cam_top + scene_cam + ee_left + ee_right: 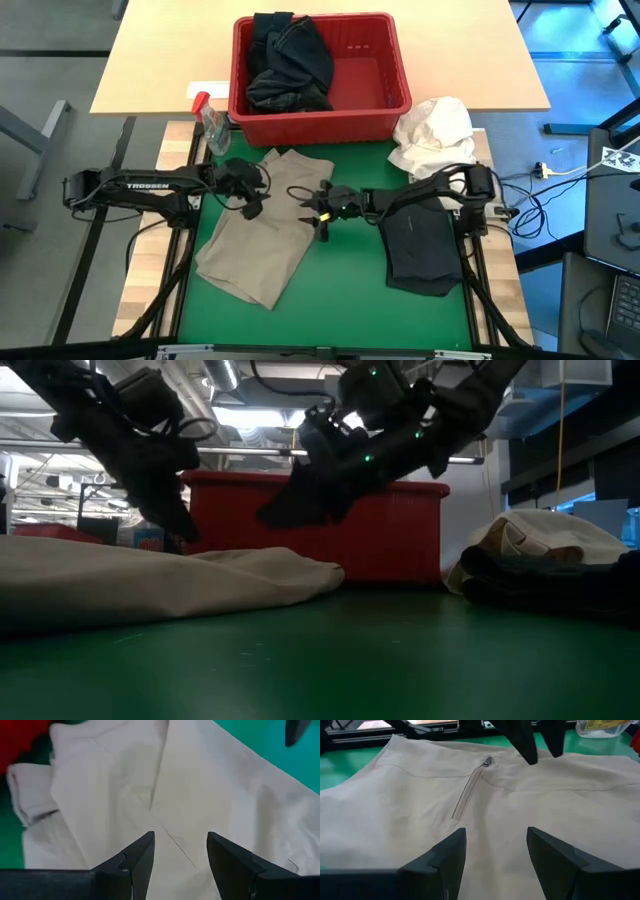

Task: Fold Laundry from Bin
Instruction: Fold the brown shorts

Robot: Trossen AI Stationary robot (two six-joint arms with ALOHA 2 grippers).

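A khaki-beige soft garment (262,233) lies spread on the green mat (340,290), apparently laid out for folding. Above it hover the left gripper (252,198) and right gripper (314,209), both open and empty. Behind, the red slotted plastic bin (380,110) holds dark clothes (288,62), its depths hidden.
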